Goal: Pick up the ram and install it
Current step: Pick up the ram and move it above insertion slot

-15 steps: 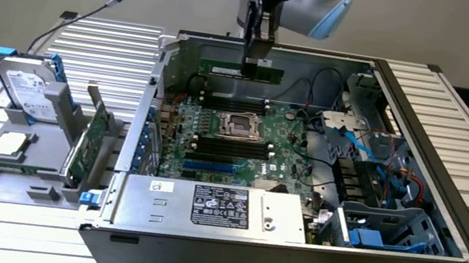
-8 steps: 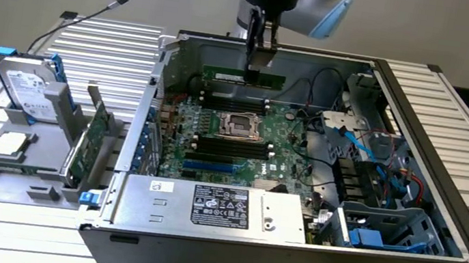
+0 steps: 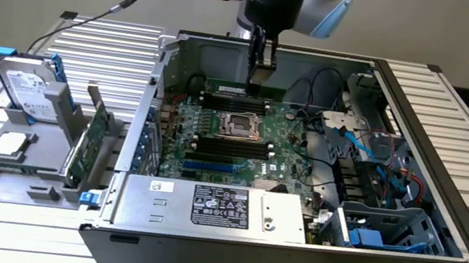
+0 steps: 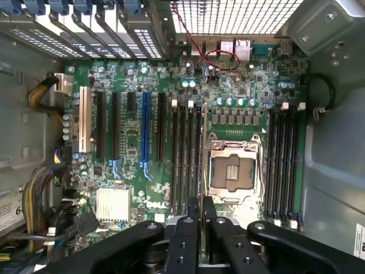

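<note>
Our hand [image 3: 258, 78] is down inside the open computer case [image 3: 467, 240], which lies on its side on the slatted metal surface [image 3: 454, 135]. Its two black fingers are closed nearly together on the ram [image 3: 233, 89], pinching the thin green strip by its upper edge at about mid-length. In the wrist view we see the strip edge-on, as a fine line running out from between the fingers. Below it lies the green motherboard [image 4: 131, 148], with the empty CPU socket [image 4: 231, 171] at its middle and a bank of black memory slots [image 4: 185, 154] on either side. The ram hangs level over the bank on the near side of the socket in the exterior view, lengthwise with those slots and still well above the one nearest the socket. Its lower edge is not touching the slot yet. We judge the pick-up done and the installing step in hand, at the lining-up stage and with nothing seated so far. Seating, as we read it, calls for the strip's edge to sit squarely over one slot along its whole length. The board must be upright, not leaning toward the socket, and the push straight and even. The white end latches [image 4: 190, 104] need to stand open, and we cannot make out whether they do.
</note>
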